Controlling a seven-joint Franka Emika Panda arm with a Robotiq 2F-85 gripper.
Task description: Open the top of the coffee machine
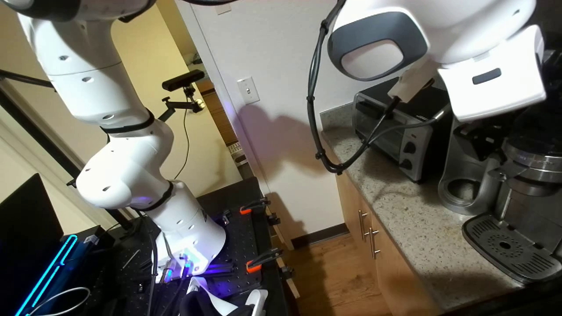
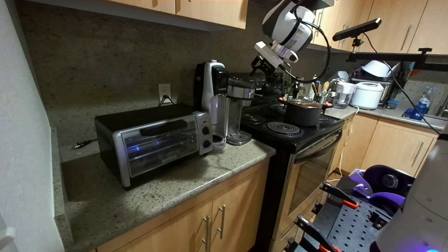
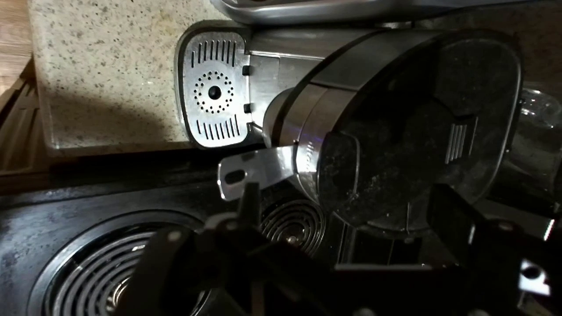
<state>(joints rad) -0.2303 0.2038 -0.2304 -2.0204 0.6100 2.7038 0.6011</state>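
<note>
Your gripper (image 3: 345, 193): spread wide, empty | place: near the top (image 3: 404, 145) of the coffee machine (image 2: 233, 113) | your arm (image 2: 285, 31): higher than the coffee machine, leaning at a slant

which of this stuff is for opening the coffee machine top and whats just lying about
For the job:
- coffee machine
- its dark rounded lid
- gripper, jaws apart

Not part of it:
- toaster oven
- stove
- dark pot on the stove
- plastic jug
</note>
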